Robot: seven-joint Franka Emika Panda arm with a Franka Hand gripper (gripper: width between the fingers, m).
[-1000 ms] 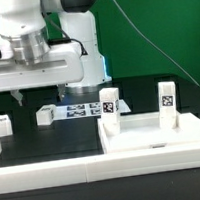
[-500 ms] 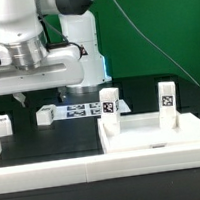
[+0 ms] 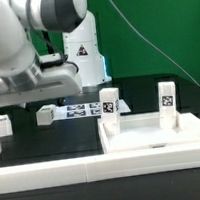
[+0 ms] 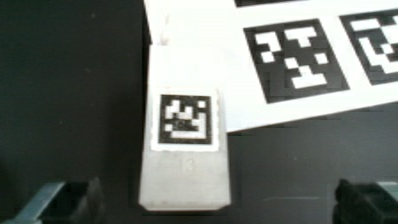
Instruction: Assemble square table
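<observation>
In the exterior view the arm [image 3: 33,55] is leaning over a short white leg [image 3: 45,114], its fingertips showing below the hand. The rimmed white square top [image 3: 157,134] is sitting well apart. Both views are showing the gripper [image 4: 208,198] gaping wide, the leg [image 4: 185,125] lying tag-up between the fingers [image 4: 54,195], touching neither, beside the marker board [image 4: 302,60].

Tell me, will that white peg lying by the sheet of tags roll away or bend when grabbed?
The peg looks like moulded plastic, so it is probably stiff and light. Its flat tagged face suggests squared sides, so rolling seems unlikely. The smooth surface might slip slightly.
</observation>
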